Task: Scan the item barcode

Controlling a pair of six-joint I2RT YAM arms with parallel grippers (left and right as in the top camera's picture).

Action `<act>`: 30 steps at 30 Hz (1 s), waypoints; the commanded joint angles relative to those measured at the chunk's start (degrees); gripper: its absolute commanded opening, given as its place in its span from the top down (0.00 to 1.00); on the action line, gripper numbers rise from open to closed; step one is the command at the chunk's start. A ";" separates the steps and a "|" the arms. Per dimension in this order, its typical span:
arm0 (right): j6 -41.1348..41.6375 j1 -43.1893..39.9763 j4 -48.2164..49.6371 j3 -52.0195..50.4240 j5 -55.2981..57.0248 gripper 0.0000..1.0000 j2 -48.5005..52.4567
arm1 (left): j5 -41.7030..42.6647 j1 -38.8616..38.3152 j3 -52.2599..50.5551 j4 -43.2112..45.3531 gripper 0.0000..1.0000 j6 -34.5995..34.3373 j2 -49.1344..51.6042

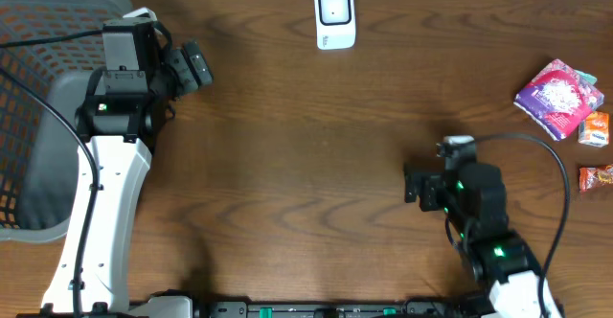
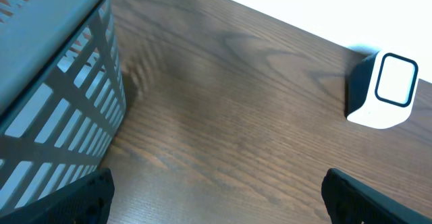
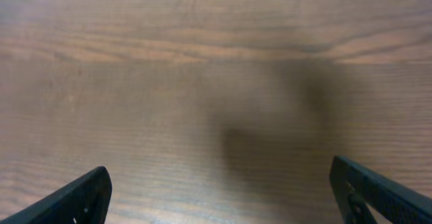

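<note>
Packets show from overhead at the right edge of the table (image 1: 306, 146). There are 3: a purple packet (image 1: 558, 93), a small orange packet (image 1: 595, 128) just beside it, and a red-orange packet (image 1: 596, 177) nearer the robot. The white scanner (image 1: 334, 16) stands well apart from them at the far edge. The right gripper (image 1: 410, 185) hovers empty with its jaws spread, pointing away from the packets. The left gripper (image 1: 199, 66), equally spread and empty, sits beside the mesh basket (image 1: 29, 79).

In the left wrist view, the fingertips (image 2: 81, 197) stand wide with only wood between them, the basket wall at the left and the scanner's window at the upper right.

In the right wrist view there is bare wood between wide fingers (image 3: 74, 200) and no item.

No barcode is visible yet. The right arm should probably swing toward 1 packet and grip it by the edges, so the code stays uncovered for the window.
</note>
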 commanded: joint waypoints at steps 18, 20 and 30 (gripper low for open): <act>0.20 -6.36 15.50 -20.24 -4.98 0.01 -25.66 | -0.28 0.02 0.68 0.00 0.02 -0.09 0.28; 0.20 -6.36 12.35 -20.24 -5.01 0.01 -27.87 | -0.28 0.02 0.68 0.00 0.02 -0.09 0.28; 0.20 -8.85 6.67 -20.24 -4.42 0.01 -41.83 | -0.28 0.02 0.68 -0.02 0.02 -0.09 0.28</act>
